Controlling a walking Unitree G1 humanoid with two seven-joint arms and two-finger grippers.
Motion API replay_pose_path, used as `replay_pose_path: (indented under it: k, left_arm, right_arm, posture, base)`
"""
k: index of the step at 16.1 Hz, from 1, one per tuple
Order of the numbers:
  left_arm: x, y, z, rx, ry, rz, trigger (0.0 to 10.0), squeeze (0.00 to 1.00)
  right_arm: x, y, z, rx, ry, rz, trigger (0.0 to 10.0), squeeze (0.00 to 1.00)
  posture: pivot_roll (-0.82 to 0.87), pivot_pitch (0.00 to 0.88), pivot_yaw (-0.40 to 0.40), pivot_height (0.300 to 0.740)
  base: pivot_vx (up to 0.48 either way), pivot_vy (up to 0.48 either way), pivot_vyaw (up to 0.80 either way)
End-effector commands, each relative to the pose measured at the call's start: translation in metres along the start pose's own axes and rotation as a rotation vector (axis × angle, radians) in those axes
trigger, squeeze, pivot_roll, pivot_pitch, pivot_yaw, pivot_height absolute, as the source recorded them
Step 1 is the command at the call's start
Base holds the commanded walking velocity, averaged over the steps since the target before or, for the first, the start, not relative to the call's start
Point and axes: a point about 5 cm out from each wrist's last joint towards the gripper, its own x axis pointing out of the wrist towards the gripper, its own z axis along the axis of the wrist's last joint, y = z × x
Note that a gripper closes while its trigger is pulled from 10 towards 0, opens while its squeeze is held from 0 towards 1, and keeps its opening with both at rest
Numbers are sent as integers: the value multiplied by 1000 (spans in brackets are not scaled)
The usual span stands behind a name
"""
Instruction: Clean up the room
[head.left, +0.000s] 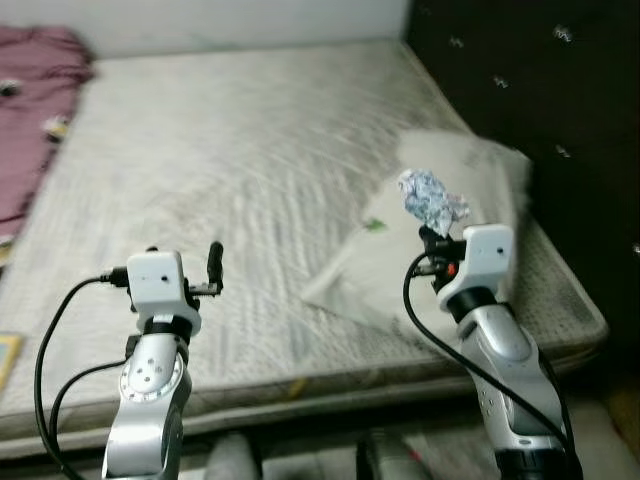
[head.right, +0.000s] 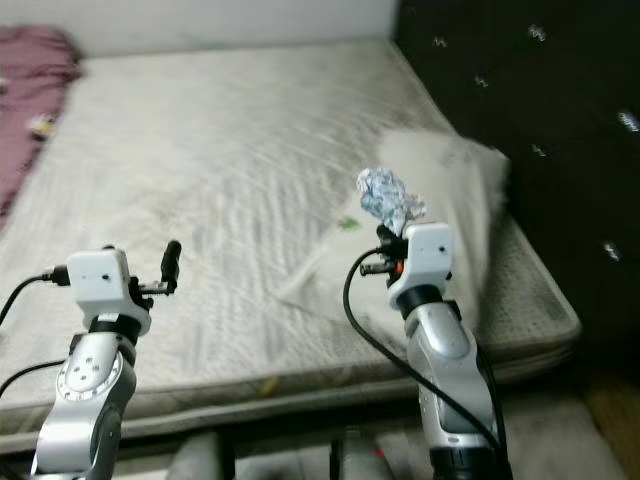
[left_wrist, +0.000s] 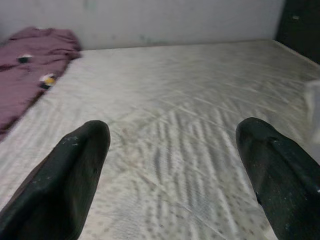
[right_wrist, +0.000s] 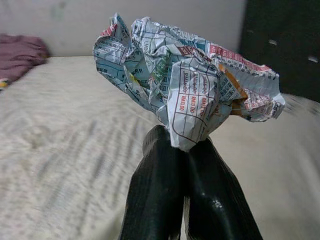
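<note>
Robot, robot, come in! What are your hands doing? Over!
Right gripper shut on crumpled printed paper ball, held above white pillow. Left gripper open over bare mattress. Nothing blocking.

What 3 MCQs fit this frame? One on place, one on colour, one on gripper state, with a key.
1. Where is the white pillow?
A. on the mattress's right side
B. on the floor
C. on the maroon blanket

2. What colour is the blanket at far left?
A. green
B. maroon
C. yellow

3. What is the right gripper doing?
A. spread wide
B. pinching the crumpled paper
C. gripping the pillow

Key: 1 A, it lies by the dark headboard; 2 B, plainly maroon; 3 B, fingers closed on the paper's lower edge.
</note>
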Motion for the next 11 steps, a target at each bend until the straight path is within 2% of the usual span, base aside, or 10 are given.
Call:
replay_pose_path:
  k: [1, 9, 11]
  left_arm:
    - [1, 3, 0, 30, 5, 22, 10000, 0]
    - [1, 2, 0, -10, 18, 30, 10000, 0]
    - [0, 4, -1, -1, 18, 36, 10000, 0]
  right_arm:
    - [2, 0, 2, 3, -8, -2, 10000, 0]
    - [2, -4, -3, -1, 10, -32, 10000, 0]
    - [3, -11, -14, 23, 96, -101, 10000, 0]
  posture:
    - [-48, 0, 7, 740]
    - [-47, 0, -5, 740]
    - [-48, 0, -8, 740]
  base:
    - [0, 0, 0]
    - [0, 0, 0]
    - [0, 0, 0]
